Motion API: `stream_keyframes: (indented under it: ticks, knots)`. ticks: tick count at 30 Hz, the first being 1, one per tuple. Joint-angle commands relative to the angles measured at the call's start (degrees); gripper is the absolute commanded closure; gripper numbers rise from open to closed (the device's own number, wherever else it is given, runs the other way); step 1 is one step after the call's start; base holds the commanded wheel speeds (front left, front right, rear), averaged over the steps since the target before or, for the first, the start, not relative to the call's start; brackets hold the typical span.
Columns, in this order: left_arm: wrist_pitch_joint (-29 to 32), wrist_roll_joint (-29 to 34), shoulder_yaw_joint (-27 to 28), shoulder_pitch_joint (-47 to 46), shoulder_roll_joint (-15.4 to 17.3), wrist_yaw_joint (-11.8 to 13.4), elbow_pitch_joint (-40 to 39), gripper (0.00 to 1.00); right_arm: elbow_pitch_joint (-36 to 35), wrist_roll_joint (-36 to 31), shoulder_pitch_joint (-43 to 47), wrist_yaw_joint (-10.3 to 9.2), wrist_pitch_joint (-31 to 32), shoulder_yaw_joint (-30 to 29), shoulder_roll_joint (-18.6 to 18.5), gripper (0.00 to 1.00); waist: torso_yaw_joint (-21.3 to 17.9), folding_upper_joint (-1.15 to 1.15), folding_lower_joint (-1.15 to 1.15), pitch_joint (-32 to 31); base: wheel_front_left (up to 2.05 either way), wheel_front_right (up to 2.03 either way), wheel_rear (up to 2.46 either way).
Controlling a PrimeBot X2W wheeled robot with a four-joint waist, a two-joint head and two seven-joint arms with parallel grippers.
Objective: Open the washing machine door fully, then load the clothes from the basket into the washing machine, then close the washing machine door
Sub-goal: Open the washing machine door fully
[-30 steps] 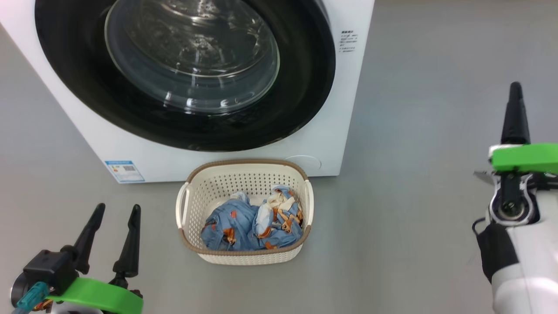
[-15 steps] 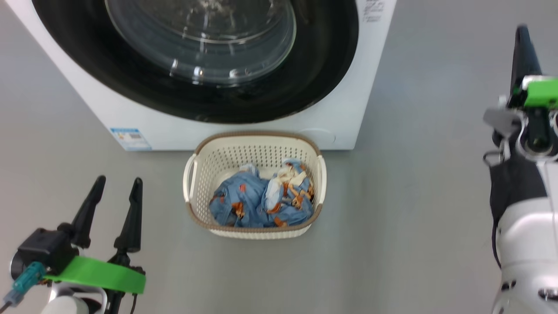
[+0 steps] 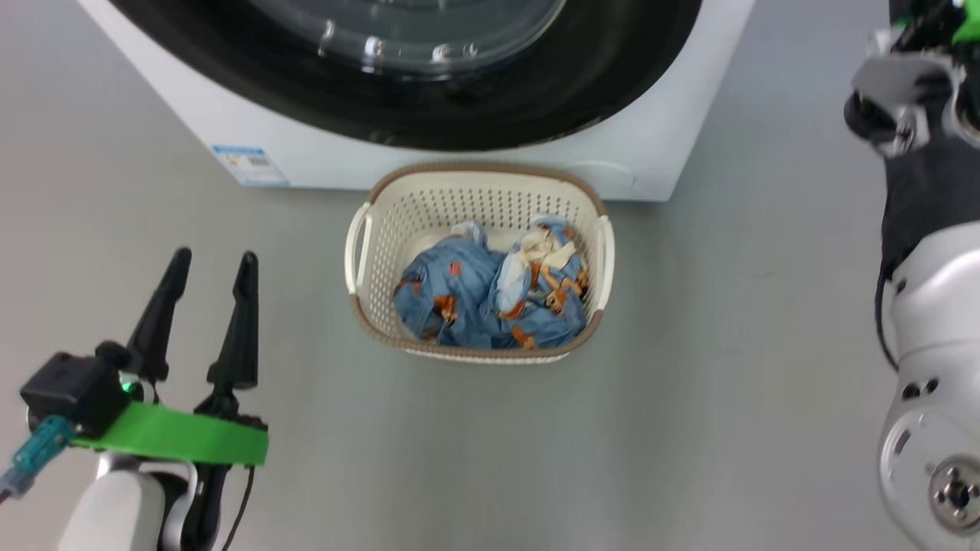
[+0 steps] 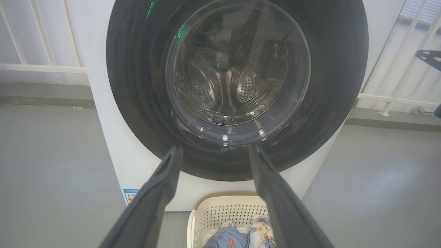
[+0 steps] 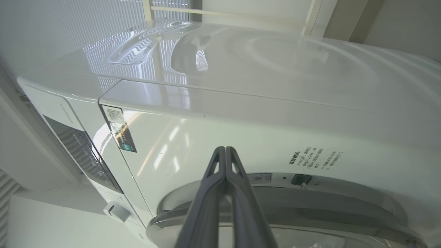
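The washing machine stands on the grey floor, and the washing machine door stands slightly off its white front in the right wrist view. Its wide black rim is glossy, and the steel drum with small holes shows through the clear glass. Just in front of the machine stands the basket, and its far rim is very near the white front. The clothes are inside it, blue fabric with orange-brown prints and a cream patch, crumpled in two lumps.

A blue energy label is stuck low on the machine's front, at the left of the head view. Its writing is too small to read. In the right wrist view a sticker with a QR code sits at the corner of the front, beside the dark control panel. Some short lines of printed Chinese characters are above the door, and I cannot read them surely.

The left gripper hangs over the floor left of the basket, well apart from it, with its jaws spread and nothing between them. The right gripper has its jaws pressed together and empty. Its tips point at the white front just above the door's rim, and I cannot tell if they touch it
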Motion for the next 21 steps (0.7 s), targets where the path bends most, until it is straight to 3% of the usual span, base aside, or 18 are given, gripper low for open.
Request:
stream_keyframes:
  ticks: [1,10,21]
  knots:
    - [-0.36,-0.43,2.14,-2.46,1.12,-0.09,-1.84,0.0,-0.7,-0.37,-3.16,0.52,1.38,0.96,0.52,1.0,1.78,0.0,0.0,2.51,0.0,0.0,0.0]
    - [-0.36,-0.76,1.24,-5.08,0.2,-0.09,-3.07,0.0,5.11,-2.25,-9.69,0.52,10.58,2.14,0.13,1.0,3.62,0.0,0.0,5.08,0.0,0.0,0.0]
    - [-0.36,-1.22,1.62,-5.95,-0.54,-0.09,-3.69,0.0,7.88,-5.57,-14.36,0.52,11.78,1.46,0.08,1.0,4.24,0.0,0.0,7.42,0.0,0.0,0.0]
